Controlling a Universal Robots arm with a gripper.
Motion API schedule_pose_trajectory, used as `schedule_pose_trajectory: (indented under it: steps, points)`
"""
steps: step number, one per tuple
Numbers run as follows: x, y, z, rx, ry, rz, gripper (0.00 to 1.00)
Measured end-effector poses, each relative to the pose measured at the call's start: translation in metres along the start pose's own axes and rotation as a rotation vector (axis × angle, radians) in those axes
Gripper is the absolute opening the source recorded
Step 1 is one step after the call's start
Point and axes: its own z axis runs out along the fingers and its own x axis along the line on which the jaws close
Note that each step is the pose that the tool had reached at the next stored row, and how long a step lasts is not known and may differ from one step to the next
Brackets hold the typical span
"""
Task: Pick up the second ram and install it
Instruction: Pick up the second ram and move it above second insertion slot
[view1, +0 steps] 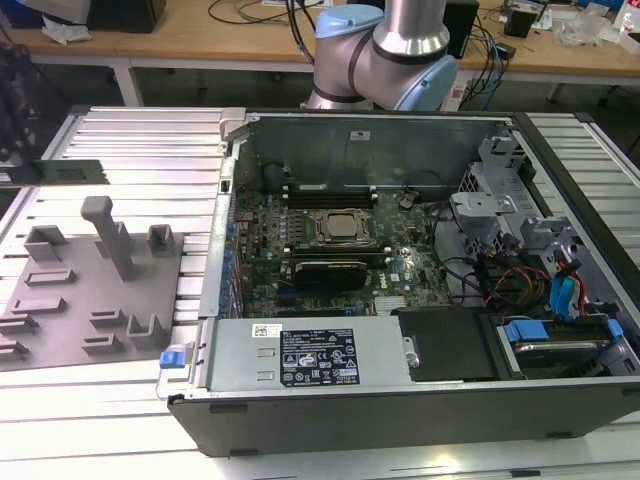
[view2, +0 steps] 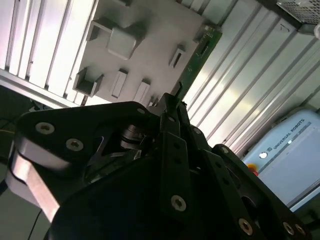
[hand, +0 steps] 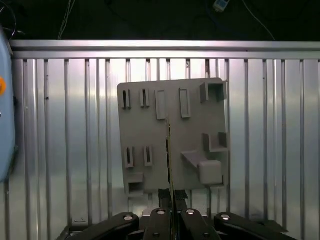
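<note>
One thin green circuit-board stick, the second ram (view1: 68, 172), hangs level at the upper left of the exterior view. It is above the ribbed metal table (view1: 130, 140), and its outer end reaches the frame's edge. Below it lies a flat grey plastic holder plate (view1: 60, 300), studded with blocky slots and one tall square post (view1: 112, 240). In the centre stands the open computer case (view1: 400, 410), dark sheet-metal walls around a green motherboard (view1: 400, 275) with a square CPU socket (view1: 340, 228). The arm (view1: 400, 50), smooth silver and pale blue, rises at top centre. Orange and blue cables (view1: 560, 285) tangle in the case's right part.

In both wrist views the black gripper (hand: 171, 194) (view2: 172, 102) is pinched narrow near the middle of the ram (hand: 169, 145) (view2: 197, 60). The ram juts out edge-on over the grey plate (hand: 145, 130).
</note>
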Motion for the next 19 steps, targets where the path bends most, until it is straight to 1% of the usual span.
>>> schedule_pose_trajectory:
  steps: [2, 3, 4, 6, 7, 8, 10, 12, 13, 15, 16, 17, 19]
  points:
    - [-0.0001, -0.0116, -0.0001, 0.0000, -0.0001, 0.000, 0.14]
    - [-0.0003, -0.0242, -0.0003, -0.0002, 0.0001, 0.000, 0.14]
    - [-0.0004, -0.0341, -0.0003, -0.0002, 0.0000, 0.000, 0.14]
    - [-0.0005, -0.0427, -0.0004, -0.0003, 0.0000, 0.000, 0.14]
    - [-0.0006, -0.0509, -0.0005, -0.0004, 0.0000, 0.000, 0.14]
    - [-0.0007, -0.0616, -0.0006, -0.0005, 0.0000, 0.000, 0.14]
    - [-0.0009, -0.0755, -0.0007, -0.0005, -0.0007, 0.001, 0.14]
    - [-0.0010, -0.0782, -0.0006, -0.0003, -0.0022, 0.009, 0.14]
    - [-0.0011, -0.0797, -0.0004, 0.0002, -0.0034, 0.023, 0.14]
    - [-0.0012, -0.0811, -0.0002, 0.0005, -0.0047, 0.034, 0.14]
    - [-0.0014, -0.0859, -0.0001, 0.0006, -0.0059, 0.040, 0.14]
    - [-0.0024, -0.0943, 0.0000, 0.0007, -0.0059, 0.042, 0.14]
    - [-0.0040, -0.1063, 0.0004, 0.0009, -0.0061, 0.045, 0.14]
